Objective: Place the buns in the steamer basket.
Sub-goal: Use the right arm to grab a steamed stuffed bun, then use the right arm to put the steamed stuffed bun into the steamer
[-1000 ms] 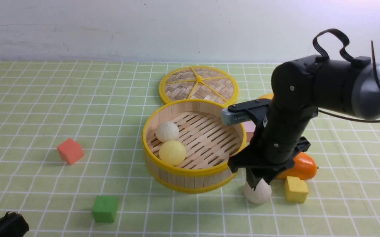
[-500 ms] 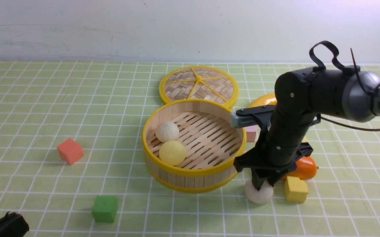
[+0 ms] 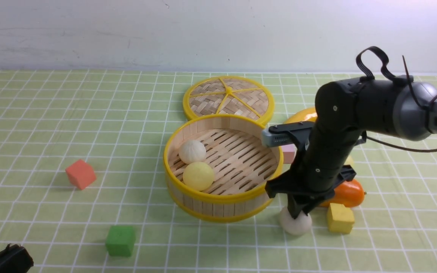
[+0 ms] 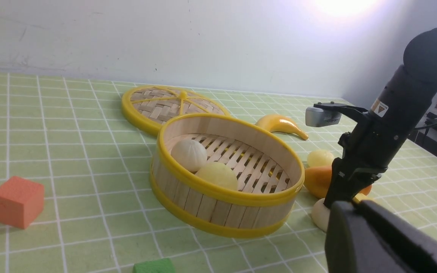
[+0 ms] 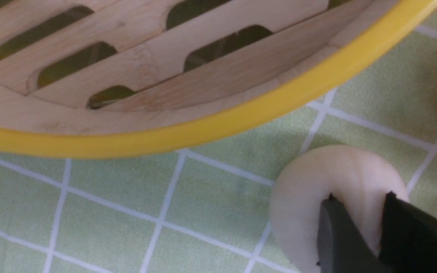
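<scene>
The steamer basket (image 3: 222, 197) stands mid-table with an off-white bun (image 3: 192, 151) and a pale yellow bun (image 3: 198, 176) inside. A second off-white bun (image 3: 296, 224) lies on the cloth just right of the basket's front. My right gripper (image 3: 297, 214) points down on it, and the right wrist view shows the fingers pinching the top of the bun (image 5: 317, 189) beside the basket rim (image 5: 241, 117). The other pale yellow bun (image 4: 320, 157) lies behind the mango, mostly hidden by my arm in the front view. My left gripper (image 3: 4, 259) rests shut and empty at the near left corner.
The woven lid (image 3: 227, 98) lies behind the basket. An orange mango (image 3: 345, 193) and a yellow cube (image 3: 340, 218) sit right next to the gripped bun. A pink cube (image 3: 288, 153) and a banana (image 4: 281, 124) are behind my right arm. A red cube (image 3: 80, 174) and a green cube (image 3: 120, 240) lie at the left.
My right arm has dropped lower onto the off-white bun and then edged slightly left. The bun stays on the cloth. The left arm has not moved.
</scene>
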`<state>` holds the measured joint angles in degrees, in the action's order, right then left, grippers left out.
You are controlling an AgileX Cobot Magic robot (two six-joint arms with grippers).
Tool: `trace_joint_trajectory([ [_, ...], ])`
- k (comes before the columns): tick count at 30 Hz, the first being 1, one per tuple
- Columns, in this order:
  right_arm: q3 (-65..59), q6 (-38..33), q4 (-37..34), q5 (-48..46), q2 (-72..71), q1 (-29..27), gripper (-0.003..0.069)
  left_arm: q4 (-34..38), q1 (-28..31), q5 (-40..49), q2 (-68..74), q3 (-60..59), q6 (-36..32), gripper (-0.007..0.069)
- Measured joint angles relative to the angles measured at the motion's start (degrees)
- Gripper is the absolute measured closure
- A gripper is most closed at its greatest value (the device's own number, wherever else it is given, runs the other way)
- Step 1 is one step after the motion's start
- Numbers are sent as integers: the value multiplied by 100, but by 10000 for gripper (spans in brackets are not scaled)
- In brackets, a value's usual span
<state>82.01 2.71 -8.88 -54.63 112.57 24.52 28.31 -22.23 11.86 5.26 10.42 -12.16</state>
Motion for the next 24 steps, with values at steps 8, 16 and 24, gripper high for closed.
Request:
trace_joint_trajectory([
  [8,0,-232,2,-168,-20,0,651,0,0,5,0,0,0,619],
  [16,523,-439,-396,-460,-961,4,651,0,0,5,0,0,0,606],
  [24,1516,-694,-1060,-273,-443,6,645,0,0,5,0,0,0,605],
])
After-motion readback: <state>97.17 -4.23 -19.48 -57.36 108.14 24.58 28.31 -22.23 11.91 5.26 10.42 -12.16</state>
